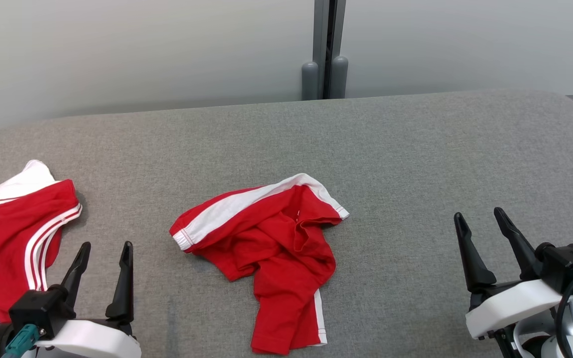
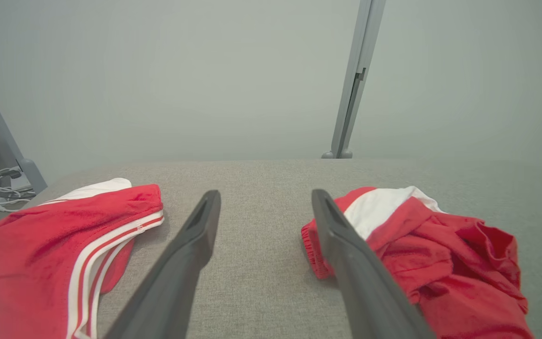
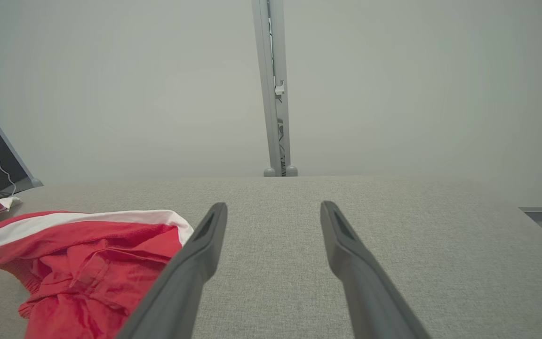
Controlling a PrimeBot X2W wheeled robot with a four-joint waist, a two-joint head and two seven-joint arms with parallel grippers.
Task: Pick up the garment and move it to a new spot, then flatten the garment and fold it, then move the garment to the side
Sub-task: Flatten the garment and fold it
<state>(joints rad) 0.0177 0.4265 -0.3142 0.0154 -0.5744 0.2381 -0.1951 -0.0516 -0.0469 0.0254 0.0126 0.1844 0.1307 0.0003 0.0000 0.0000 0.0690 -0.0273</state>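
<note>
The garment (image 1: 266,248) lies crumpled between the two grippers' fingers, touching neither, with one leg pointing back toward the robot. The left gripper (image 1: 106,247) and right gripper (image 1: 479,215) gape, empty. The table (image 1: 416,164) is grey cloth, with a pale wall (image 1: 142,49) beyond the fingertips.

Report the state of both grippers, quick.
Left gripper: open, holding nothing.
Right gripper: open, holding nothing.
The crumpled red garment lies on the surface between them, touched by neither.
</note>
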